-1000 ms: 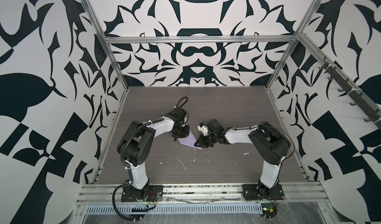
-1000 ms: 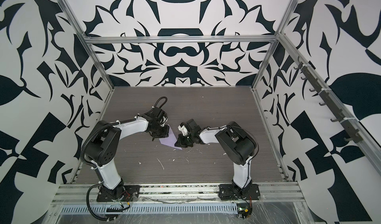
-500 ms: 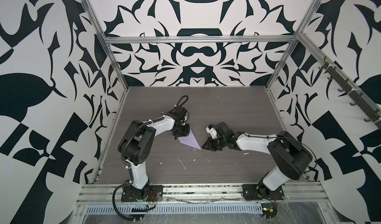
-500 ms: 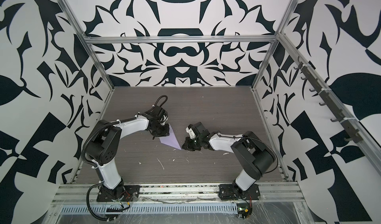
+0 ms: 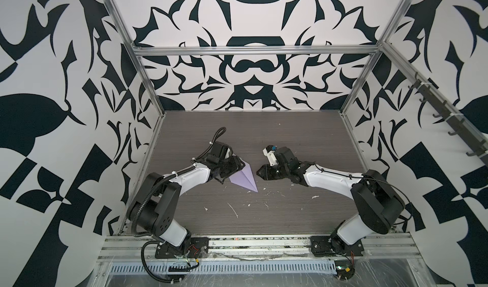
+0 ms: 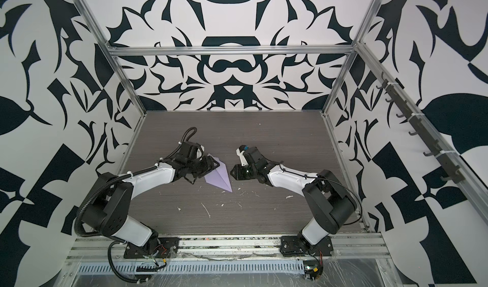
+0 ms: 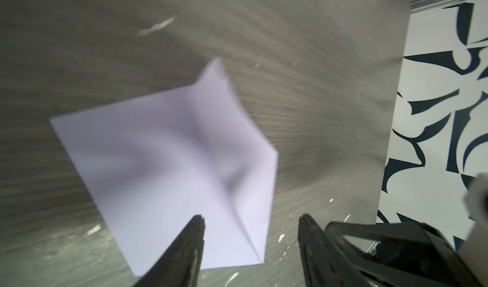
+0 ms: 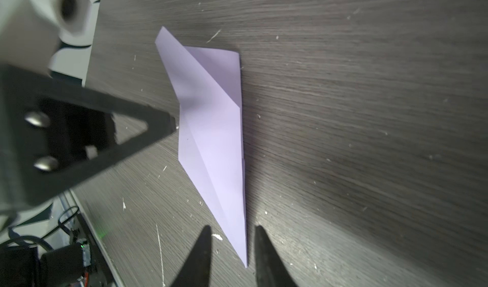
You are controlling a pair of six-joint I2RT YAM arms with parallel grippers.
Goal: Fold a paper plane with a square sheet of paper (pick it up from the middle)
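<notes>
We find left claw (image 7: 250, 217) and right claw (image 8: 233, 227) newly opened; the released paper plane (image 5: 244, 178) lies between them, folding apparently finished.

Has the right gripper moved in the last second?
Yes. The right gripper has pulled rightward and toward the back wall, off the paper plane; it now sits farther behind the white flecks.

Paper plane (image 5: 244, 180) tail behind left pincer (image 5: 234, 173)

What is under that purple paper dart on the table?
Only the grey wood-grain table shows around the paper plane, which lies on it. Whether white flecks hide beneath cannot be seen.
</notes>
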